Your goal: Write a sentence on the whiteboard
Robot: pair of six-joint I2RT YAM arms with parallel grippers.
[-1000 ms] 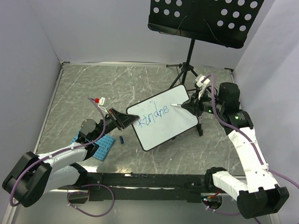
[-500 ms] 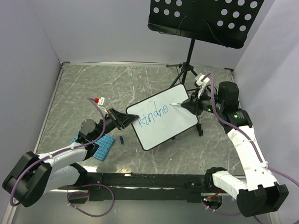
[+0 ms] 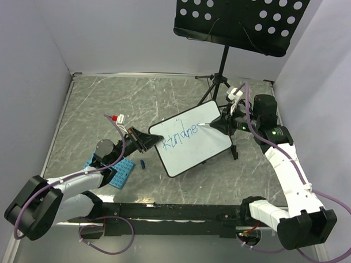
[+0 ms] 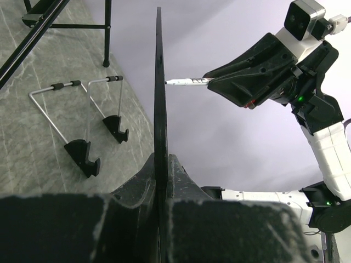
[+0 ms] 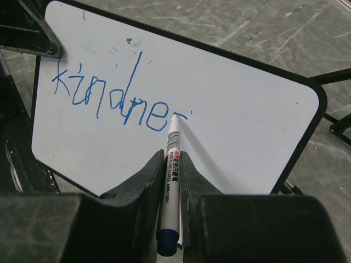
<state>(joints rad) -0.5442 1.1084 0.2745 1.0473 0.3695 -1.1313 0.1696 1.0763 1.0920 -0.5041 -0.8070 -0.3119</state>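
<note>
Between left jaws: whiteboard (image 3: pixel 193 145) edge, pinched firmly, face turned toward the marker (image 5: pixel 172 139).
Between right jaws: marker, clamped; tip at the sentence (image 5: pixel 118 103) end, for the next stroke.

Left gripper (image 3: pixel 145 141) clamped, arm low; right gripper (image 3: pixel 218 125) clamped, arm raised, reaching leftward.

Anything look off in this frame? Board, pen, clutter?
Nothing spilled or broken. Two small things: a small dark-blue cap-like piece lies loose on the grey marbled table beside the blue studded plate, and the small white rectangular whiteboard shows faint dark specks above the blue handwritten sentence.
</note>
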